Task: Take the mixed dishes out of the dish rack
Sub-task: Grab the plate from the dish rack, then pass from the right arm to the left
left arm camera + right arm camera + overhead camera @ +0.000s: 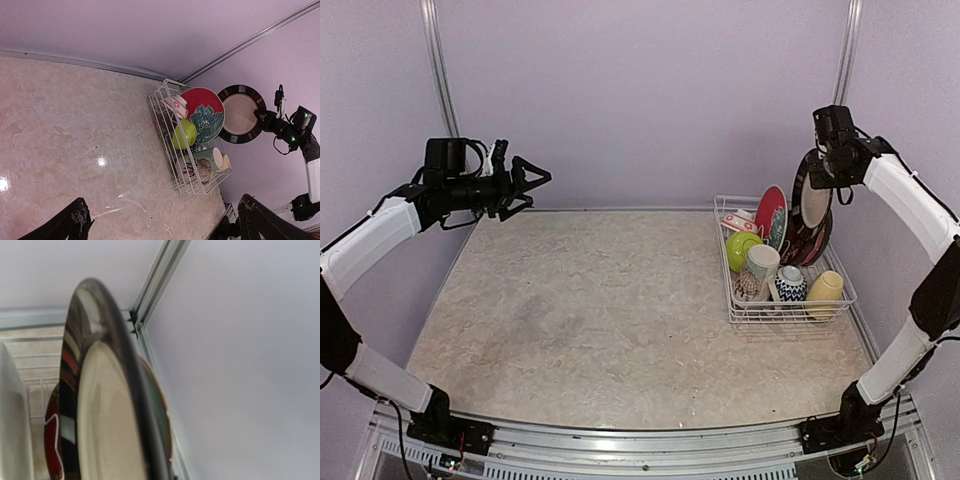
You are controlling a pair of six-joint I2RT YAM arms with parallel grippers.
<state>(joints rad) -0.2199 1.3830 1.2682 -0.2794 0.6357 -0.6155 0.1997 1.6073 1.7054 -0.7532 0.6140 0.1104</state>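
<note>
Top external | rack [790, 319]: mugs [826, 290], bowls, plates | left hand [536, 189] spread; right hand [832, 168] pinching 1 dark-rimmed plate [813, 203]

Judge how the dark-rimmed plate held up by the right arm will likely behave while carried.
The plate looks stiff; it probably keeps its shape. Its glossy glaze, with bright reflections, suggests it may slip, since the right tool pinches only its rim. Being ceramic-looking and held in the air near the rack, it would likely break if dropped.

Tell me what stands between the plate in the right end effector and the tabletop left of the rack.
The rack and the dishes in it do. The plate hangs above the rack in the right end effector; the left end effector hovers far aside.
</note>
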